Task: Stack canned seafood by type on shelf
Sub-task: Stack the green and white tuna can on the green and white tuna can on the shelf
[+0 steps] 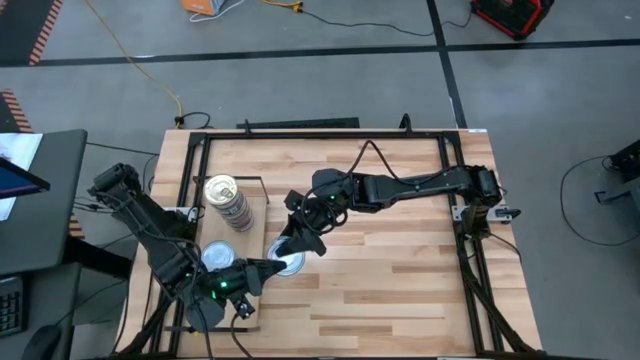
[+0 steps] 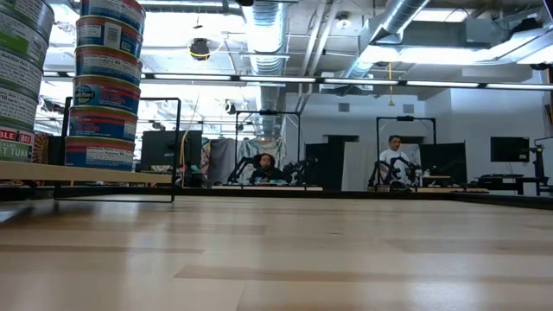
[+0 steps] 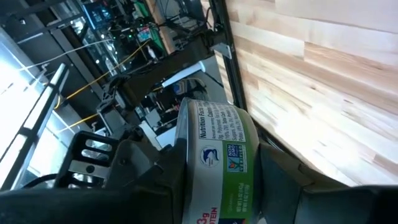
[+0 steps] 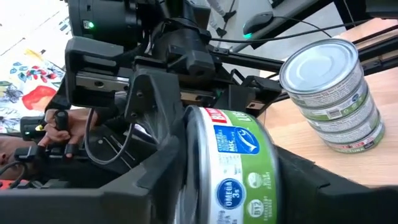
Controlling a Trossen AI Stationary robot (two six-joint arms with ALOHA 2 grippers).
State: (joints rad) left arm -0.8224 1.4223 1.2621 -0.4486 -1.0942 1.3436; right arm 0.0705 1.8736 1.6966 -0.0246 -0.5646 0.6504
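One tin (image 1: 288,263), silver on top with a green label, sits between both grippers just right of the shelf (image 1: 228,300), a pale board with a black wire frame. My left gripper (image 1: 266,271) reaches it from the near left and my right gripper (image 1: 297,248) from the far right; the left is shut on it, the right is opening to let it go. On the shelf stand a gold-topped stack (image 1: 224,197) and a silver-topped stack (image 1: 217,257). The low view shows the shelf (image 2: 86,172) with a blue-label stack (image 2: 104,86) and a green-label stack (image 2: 17,78), but neither gripper. My left gripper pinches the tin (image 3: 219,163) between its two fingers, one finger (image 3: 146,174) on each side, with the labelled side wall facing the wrist camera. It comes roughly level from the shelf side. The tin is held clear of the table. My right gripper is opening around the same tin (image 4: 233,171), one finger (image 4: 140,190) on each side, and the green label faces its wrist camera. It comes slanting down from the table's far right, opposite the left gripper's finger (image 4: 155,118) at the tin's rim.
A black rail frame (image 1: 452,200) runs around the butcher-block table (image 1: 400,290), which lies bare right of the grippers. A silver-topped stack (image 4: 333,93) stands close to the left of the held tin. People sit at benches (image 2: 396,160) in the room beyond. A person's hand (image 4: 55,124) shows past the left arm.
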